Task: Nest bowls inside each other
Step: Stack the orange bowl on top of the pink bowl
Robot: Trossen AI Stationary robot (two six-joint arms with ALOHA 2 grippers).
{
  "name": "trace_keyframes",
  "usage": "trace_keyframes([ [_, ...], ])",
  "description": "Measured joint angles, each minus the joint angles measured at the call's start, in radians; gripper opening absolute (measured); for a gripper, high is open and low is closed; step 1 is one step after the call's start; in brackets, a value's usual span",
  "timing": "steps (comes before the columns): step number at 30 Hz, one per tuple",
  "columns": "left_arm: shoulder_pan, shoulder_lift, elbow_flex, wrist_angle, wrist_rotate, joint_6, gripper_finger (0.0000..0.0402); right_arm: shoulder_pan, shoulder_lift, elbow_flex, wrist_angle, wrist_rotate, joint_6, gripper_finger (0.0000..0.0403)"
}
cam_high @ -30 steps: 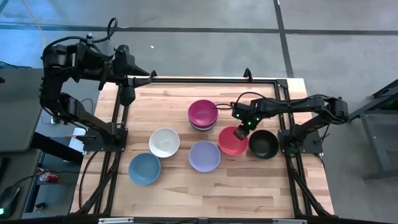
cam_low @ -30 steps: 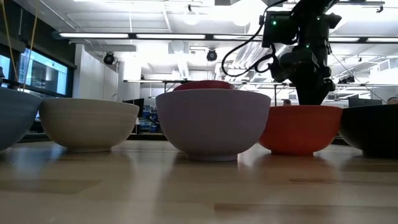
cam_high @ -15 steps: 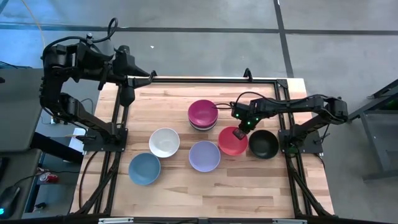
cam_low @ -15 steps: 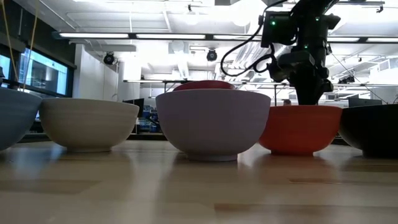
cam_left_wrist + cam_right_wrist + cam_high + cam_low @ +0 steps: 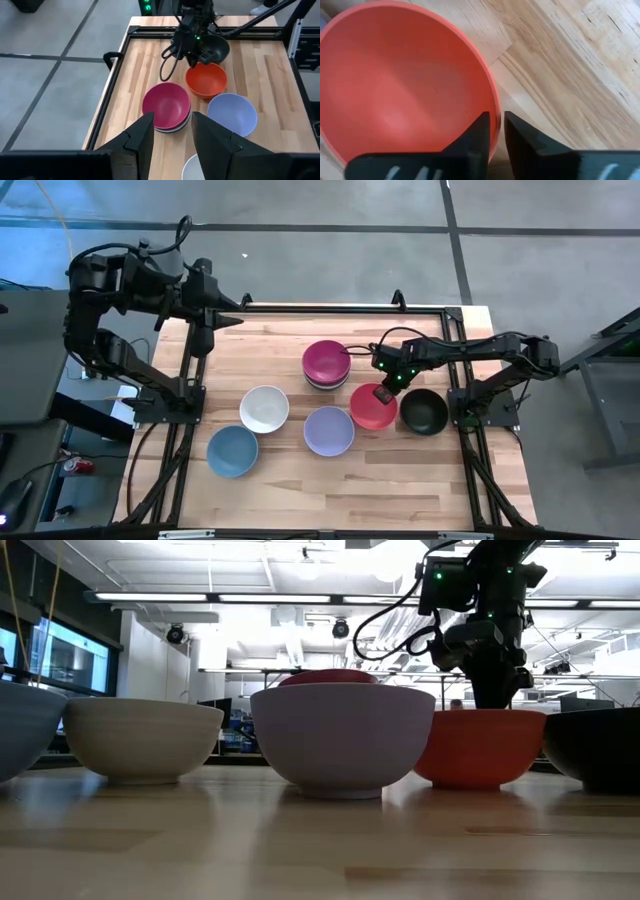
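Bowls of smooth round plastic sit spread over the pale wooden bench (image 5: 280,480). Farthest left and nearest the front edge is the blue bowl (image 5: 232,451), and just beyond it to the right stands the white bowl (image 5: 264,409), the two close but apart. The left hand (image 5: 170,137) hangs above the far left corner of the bench, well apart from every bowl, its two dark fingers narrowly spread and holding nothing. Right of the white bowl sits the lavender bowl (image 5: 328,430), which in the low view fills the middle of the picture. Farther back, near the bench's centre, the magenta bowl (image 5: 326,361) rests nested on top of a short stack; a white rim and a dark rim show under it, though how many bowls lie beneath cannot be told. Right of the lavender bowl is the red bowl (image 5: 374,407), upright on the wood. The right hand (image 5: 495,131) is lowered onto the far rim of this red bowl, with one finger inside the wall and the other outside; the fingers stand narrow about the rim, and the wrist view shows them still a little open around it. Just right of the red bowl, nearly touching it, sits a single black bowl (image 5: 424,411) near the bench's right edge.
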Motion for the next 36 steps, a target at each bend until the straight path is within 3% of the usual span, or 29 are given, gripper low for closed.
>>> trace_keyframes([
  [18, -0.025, 0.0, 0.0, 0.0, -0.047, -0.003, 0.012, 0.0, 0.05, 0.0, 0.014, 0.016, -0.017, 0.0043],
  [27, -0.025, 0.0, 0.0, 0.0, -0.05, 0.006, 0.012, 0.0, 0.045, 0.0, 0.015, 0.025, -0.037, 0.0005],
  [36, -0.025, 0.0, 0.0, 0.0, -0.05, 0.008, 0.012, -0.012, 0.045, 0.041, -0.024, -0.037, -0.062, 0.0002],
])
